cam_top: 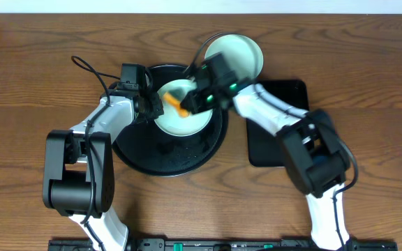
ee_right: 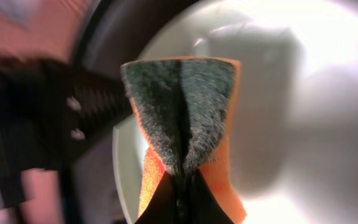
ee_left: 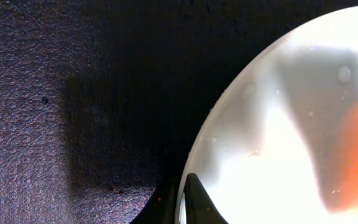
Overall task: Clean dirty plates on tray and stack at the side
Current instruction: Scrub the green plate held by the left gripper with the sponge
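A pale mint-green plate (cam_top: 187, 118) lies on the round black tray (cam_top: 166, 157). My left gripper (cam_top: 150, 104) is shut on the plate's left rim. In the left wrist view one finger (ee_left: 194, 202) lies over the rim of the plate (ee_left: 278, 124). My right gripper (cam_top: 202, 94) is shut on a folded orange sponge (cam_top: 175, 103) with a grey-green scouring face (ee_right: 182, 106). It presses the sponge onto the plate (ee_right: 303, 124). A second mint plate (cam_top: 239, 54) sits on the table behind the tray, at the back right. The yellow plate is out of view.
A smaller black rectangular tray (cam_top: 281, 104) lies to the right of the round tray, partly under my right arm. The dark tray surface (ee_left: 73, 93) fills the left of the left wrist view. Brown wooden table (cam_top: 33, 70) lies all around.
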You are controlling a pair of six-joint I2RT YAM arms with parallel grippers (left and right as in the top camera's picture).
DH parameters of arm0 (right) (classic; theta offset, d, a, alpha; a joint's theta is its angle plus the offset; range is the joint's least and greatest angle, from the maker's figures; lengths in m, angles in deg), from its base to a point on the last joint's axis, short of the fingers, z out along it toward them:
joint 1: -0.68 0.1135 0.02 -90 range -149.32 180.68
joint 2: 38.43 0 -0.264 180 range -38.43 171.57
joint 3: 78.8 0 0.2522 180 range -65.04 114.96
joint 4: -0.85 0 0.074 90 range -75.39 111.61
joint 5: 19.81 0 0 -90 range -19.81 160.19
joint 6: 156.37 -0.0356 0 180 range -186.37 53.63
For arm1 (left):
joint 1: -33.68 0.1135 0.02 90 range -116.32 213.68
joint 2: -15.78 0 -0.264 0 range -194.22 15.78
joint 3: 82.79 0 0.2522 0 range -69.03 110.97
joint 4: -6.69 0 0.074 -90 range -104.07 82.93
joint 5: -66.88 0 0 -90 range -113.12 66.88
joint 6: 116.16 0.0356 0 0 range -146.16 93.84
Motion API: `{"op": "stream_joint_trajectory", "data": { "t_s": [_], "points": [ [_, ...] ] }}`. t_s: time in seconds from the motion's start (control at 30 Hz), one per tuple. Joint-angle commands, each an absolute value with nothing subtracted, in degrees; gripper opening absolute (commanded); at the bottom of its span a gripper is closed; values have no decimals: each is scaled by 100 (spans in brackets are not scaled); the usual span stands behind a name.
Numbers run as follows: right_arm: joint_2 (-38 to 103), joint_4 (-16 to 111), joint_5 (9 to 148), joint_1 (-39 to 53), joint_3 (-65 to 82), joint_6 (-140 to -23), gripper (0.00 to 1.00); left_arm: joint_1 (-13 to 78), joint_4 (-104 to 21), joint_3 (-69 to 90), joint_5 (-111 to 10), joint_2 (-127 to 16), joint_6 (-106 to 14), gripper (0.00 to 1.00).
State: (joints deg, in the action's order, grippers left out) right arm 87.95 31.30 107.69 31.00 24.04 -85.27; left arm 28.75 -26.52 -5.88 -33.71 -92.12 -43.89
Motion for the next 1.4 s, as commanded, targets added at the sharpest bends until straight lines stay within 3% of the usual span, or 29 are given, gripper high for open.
{"op": "stream_joint_trajectory", "data": {
  "t_s": [0.0, 0.27, 0.6, 1.37],
  "points": [
    [8833, 3066, 12220, 2657, 2530, -8953, 1, 2862, -2645, -684, -3397, -9170, -4381, 8],
    [8833, 3287, 13151, 2403, 2526, -8949, 1, 2862, -2643, -684, -3400, -9170, -4381, 8],
    [8833, 3735, 11966, 2764, 2299, -8903, 1, 2862, -2645, -684, -3400, -9170, -4381, 8],
    [8833, 2970, 12406, 3153, 1796, -9082, 1, 2859, -2643, -684, -3400, -9170, -4383, 8]
  ]
}}
